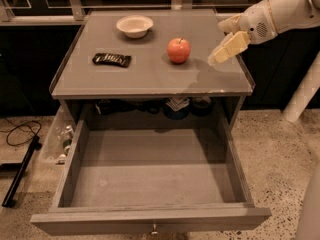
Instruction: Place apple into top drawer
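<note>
The red-orange apple [178, 50] stands upright on the grey cabinet top [150, 76], right of its middle. My gripper [217, 42] hovers just right of the apple, a little above the top, on a white arm coming in from the upper right. Its cream fingers [229, 47] point left toward the apple and stand apart, holding nothing. The top drawer [150, 217] is pulled fully out toward the camera below the top. Its grey inside is bare and a small metal knob [154, 229] sits on its front panel.
A white bowl [134, 25] sits at the back of the cabinet top, and a dark snack bar [112, 59] lies on its left side. A clear bin [59, 139] and a black cable [20, 134] lie on the floor to the left. A white post [305, 91] stands at the right.
</note>
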Controlling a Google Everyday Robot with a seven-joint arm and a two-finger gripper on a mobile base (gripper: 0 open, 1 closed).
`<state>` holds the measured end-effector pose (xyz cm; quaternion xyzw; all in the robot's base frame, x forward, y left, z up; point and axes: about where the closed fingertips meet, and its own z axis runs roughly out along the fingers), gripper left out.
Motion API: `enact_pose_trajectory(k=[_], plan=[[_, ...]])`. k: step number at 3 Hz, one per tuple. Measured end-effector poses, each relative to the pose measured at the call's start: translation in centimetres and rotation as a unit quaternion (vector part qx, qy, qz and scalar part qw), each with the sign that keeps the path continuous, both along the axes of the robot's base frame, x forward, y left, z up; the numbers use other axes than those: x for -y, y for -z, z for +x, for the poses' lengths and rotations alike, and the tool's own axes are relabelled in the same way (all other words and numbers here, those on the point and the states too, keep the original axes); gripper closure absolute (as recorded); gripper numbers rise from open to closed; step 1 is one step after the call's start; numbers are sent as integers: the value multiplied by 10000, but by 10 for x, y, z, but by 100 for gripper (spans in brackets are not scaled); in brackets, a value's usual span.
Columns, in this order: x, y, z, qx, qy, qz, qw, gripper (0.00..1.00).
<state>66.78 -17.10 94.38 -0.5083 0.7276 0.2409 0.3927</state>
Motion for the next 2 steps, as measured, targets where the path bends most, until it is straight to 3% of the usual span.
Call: enact_pose_trajectory(k=[1, 2], plan=[[-14, 6, 19, 241, 21, -90, 9997, 0], [-22, 20, 39, 279, 300, -90, 9991, 0]])
